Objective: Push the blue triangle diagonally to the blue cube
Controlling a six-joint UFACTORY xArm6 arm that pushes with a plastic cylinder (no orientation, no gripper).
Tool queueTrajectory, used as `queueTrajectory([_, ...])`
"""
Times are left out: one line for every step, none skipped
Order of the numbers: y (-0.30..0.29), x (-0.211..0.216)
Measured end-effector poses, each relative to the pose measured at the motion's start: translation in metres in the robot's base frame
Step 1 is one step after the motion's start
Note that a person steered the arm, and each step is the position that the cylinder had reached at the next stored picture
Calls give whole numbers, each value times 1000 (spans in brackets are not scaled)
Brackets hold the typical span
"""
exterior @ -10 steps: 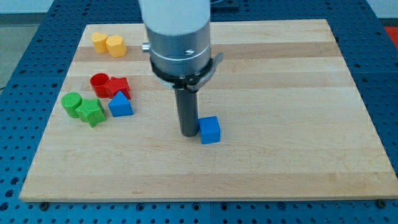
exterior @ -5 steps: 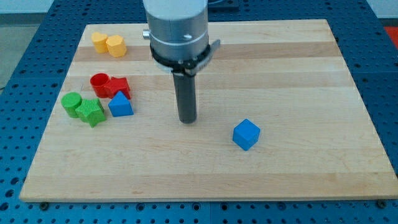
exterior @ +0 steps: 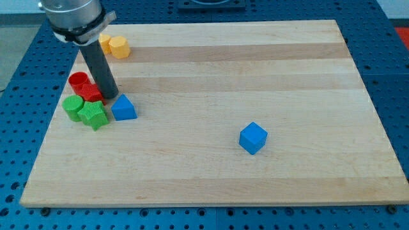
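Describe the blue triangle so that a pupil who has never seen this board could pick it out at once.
Look to the wooden board and its crowded side at the view's left, where red, green and yellow blocks cluster. The blue triangle sits at that cluster's right edge, just below my tip. It is the only blue block there; the blue cube stands alone, far right.

A robotics lab bench: a wooden board [exterior: 307,70] lies on a blue perforated mounting table [exterior: 393,96].
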State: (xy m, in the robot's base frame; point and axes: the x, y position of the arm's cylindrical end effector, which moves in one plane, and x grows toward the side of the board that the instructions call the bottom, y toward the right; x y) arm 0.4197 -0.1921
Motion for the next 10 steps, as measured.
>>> queueTrajectory([42,10])
queueTrajectory([34,25])
queueTrajectory([38,46])
queueTrajectory([42,49])
queueTrajectory([45,50])
queueTrajectory([59,71])
queueTrajectory([117,73])
queueTrajectory([152,69])
queueTrajectory([134,72])
queueTrajectory([88,59])
